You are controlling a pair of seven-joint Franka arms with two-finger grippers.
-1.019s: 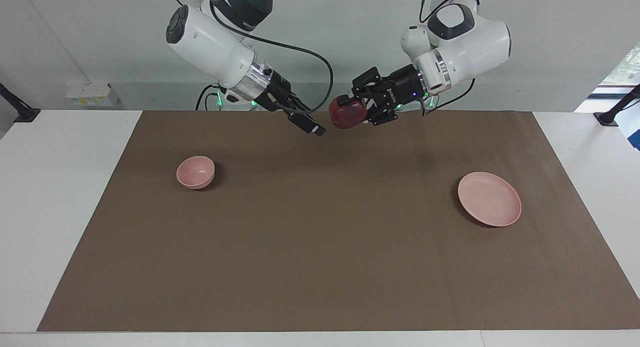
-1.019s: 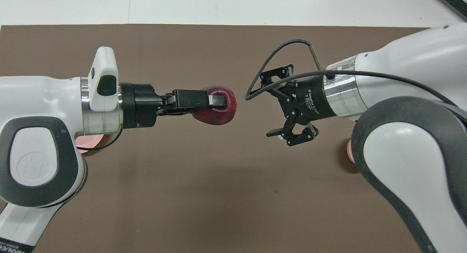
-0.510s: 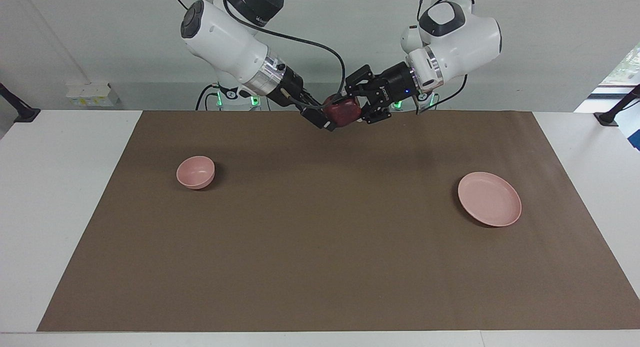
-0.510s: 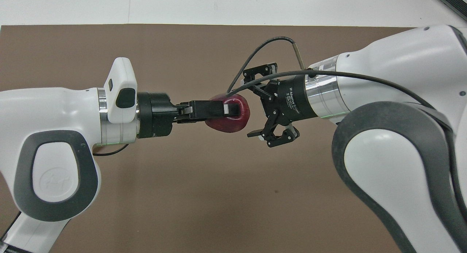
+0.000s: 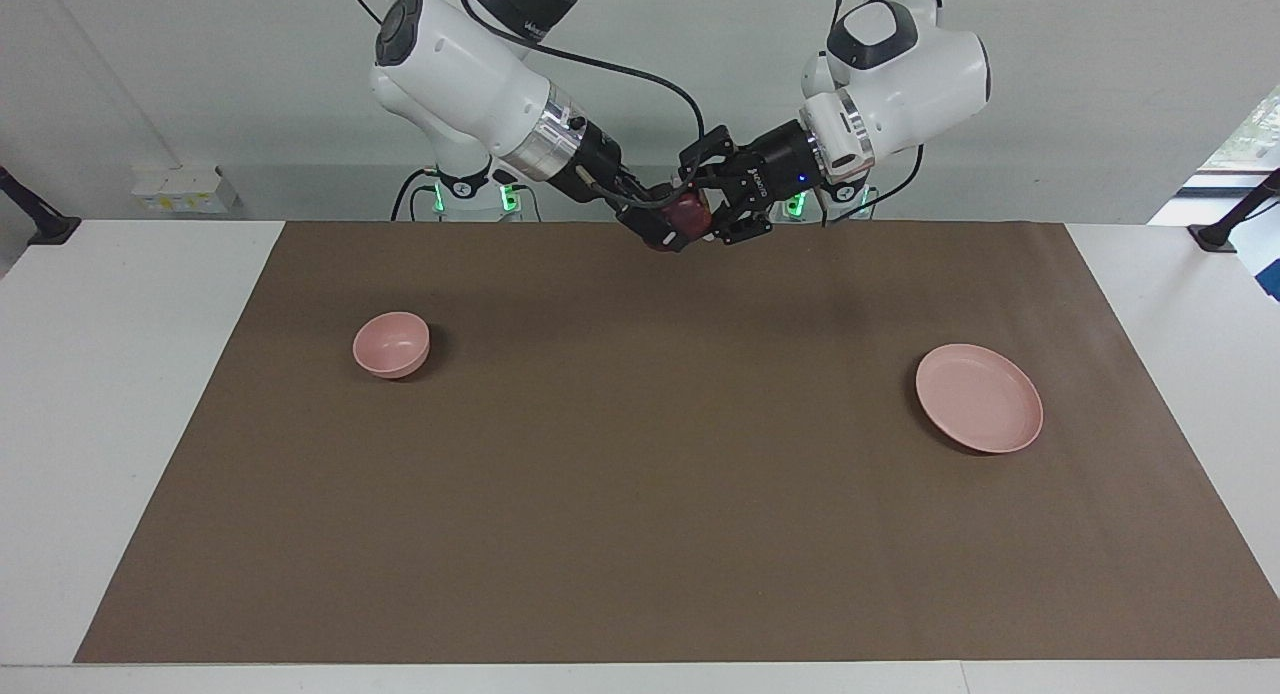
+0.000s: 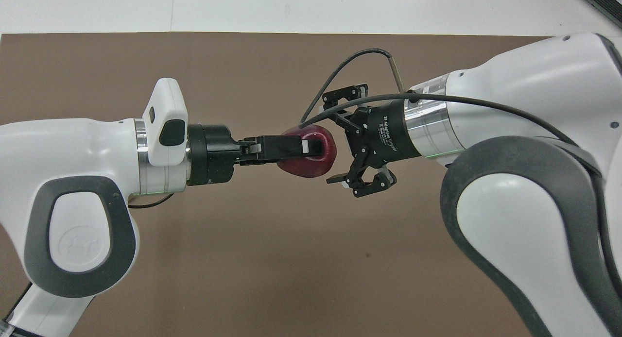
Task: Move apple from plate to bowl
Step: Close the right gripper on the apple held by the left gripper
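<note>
Apple mid-air between both grippers, high over the middle of the brown mat.

I see the left gripper point(image 6: 311, 147) clamped on the apple point(image 6: 311, 163); the right gripper point(image 6: 335, 150) is still wide open beside the apple's other end. The bowl point(image 5: 391, 344) sits toward the right arm's end, the plate point(image 5: 979, 397) toward the left arm's, both bare.
</note>
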